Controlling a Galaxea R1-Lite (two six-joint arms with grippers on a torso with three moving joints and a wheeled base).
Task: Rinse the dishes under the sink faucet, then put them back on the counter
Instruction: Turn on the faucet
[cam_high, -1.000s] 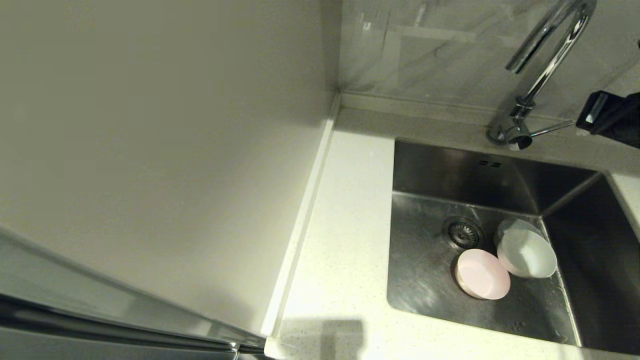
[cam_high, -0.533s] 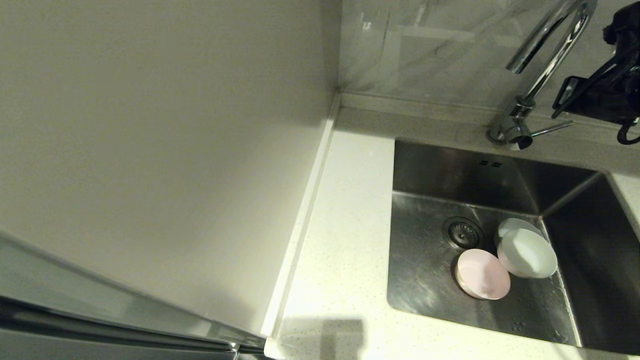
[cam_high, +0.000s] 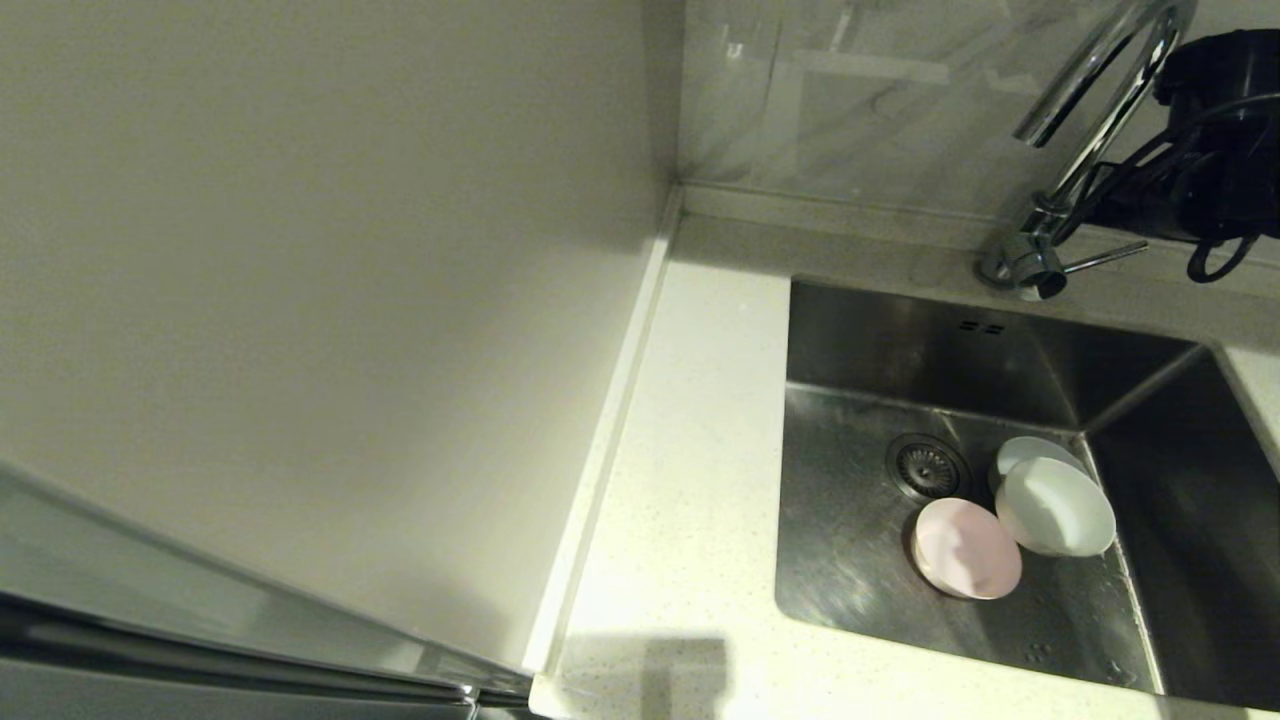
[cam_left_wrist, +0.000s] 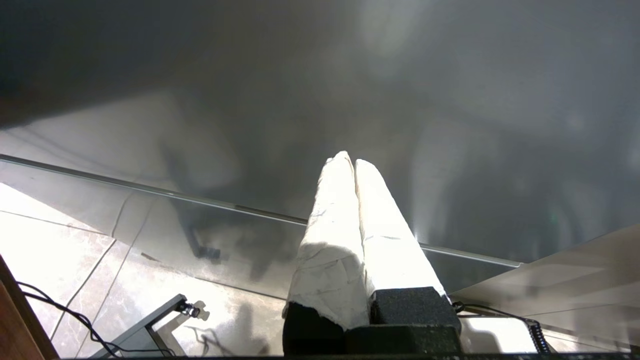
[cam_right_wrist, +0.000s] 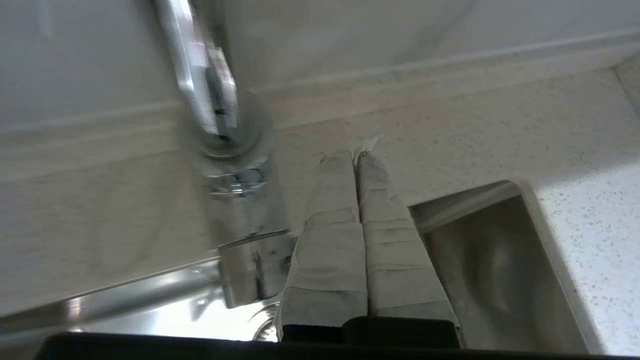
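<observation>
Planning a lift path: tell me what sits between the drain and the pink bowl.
Nothing: in the head view only bare steel sink floor separates the drain from the pink bowl, which lies just in front of it, close but apart.

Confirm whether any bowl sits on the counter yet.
No: the pink bowl and white bowl both lie in the sink, none on the counter.

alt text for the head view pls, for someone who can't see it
Three small bowls, pink, white and a third mostly hidden behind the white one, sit in a steel sink beside the drain. The right arm is to the right of the chrome faucet, above its side lever. Speckled counter lies left.
</observation>
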